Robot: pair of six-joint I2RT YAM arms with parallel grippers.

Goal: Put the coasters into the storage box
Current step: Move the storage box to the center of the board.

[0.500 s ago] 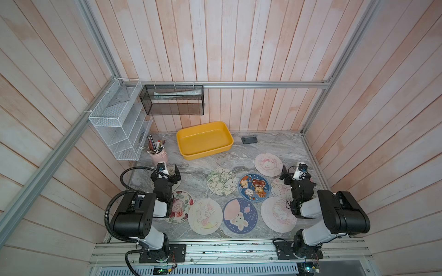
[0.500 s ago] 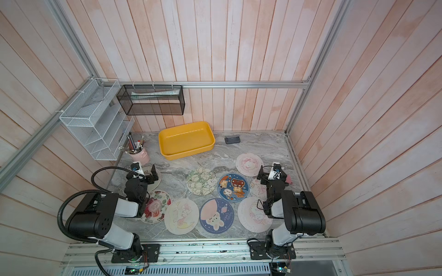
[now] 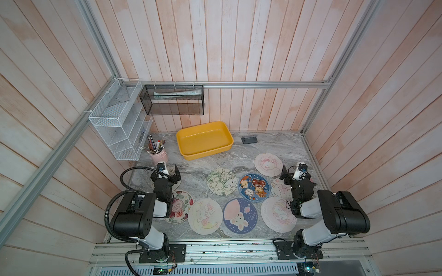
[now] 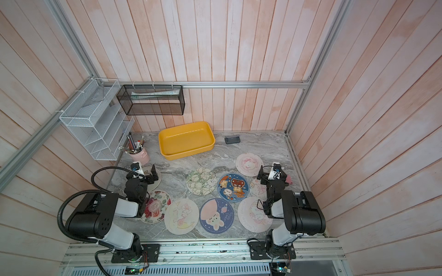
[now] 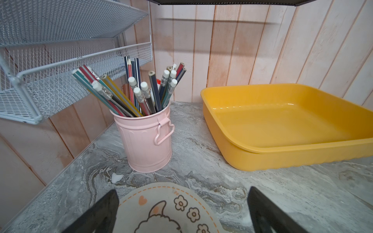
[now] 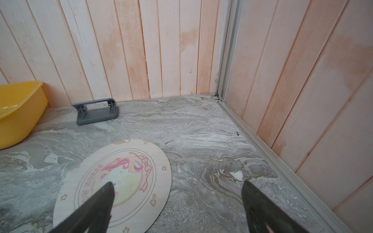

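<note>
The coasters (image 3: 254,187), seemingly nine with some partly hidden, all lie flat on the tabletop (image 3: 191,172). The storage box (image 3: 204,139) behind them is empty, so nothing is stowed. The left gripper (image 5: 182,191) and right gripper (image 6: 177,183) hover, fingers spread, holding nothing.

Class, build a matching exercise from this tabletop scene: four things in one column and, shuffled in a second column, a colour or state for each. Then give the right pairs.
Column one
1. storage box
2. pencil cup
3. hole punch
4. sleeping bunny coaster

Column two
a. dark grey
b. dark blue, lying flat
c. yellow, empty
d. pink, standing upright

Pairs: 1-c, 2-d, 3-a, 4-b
</note>
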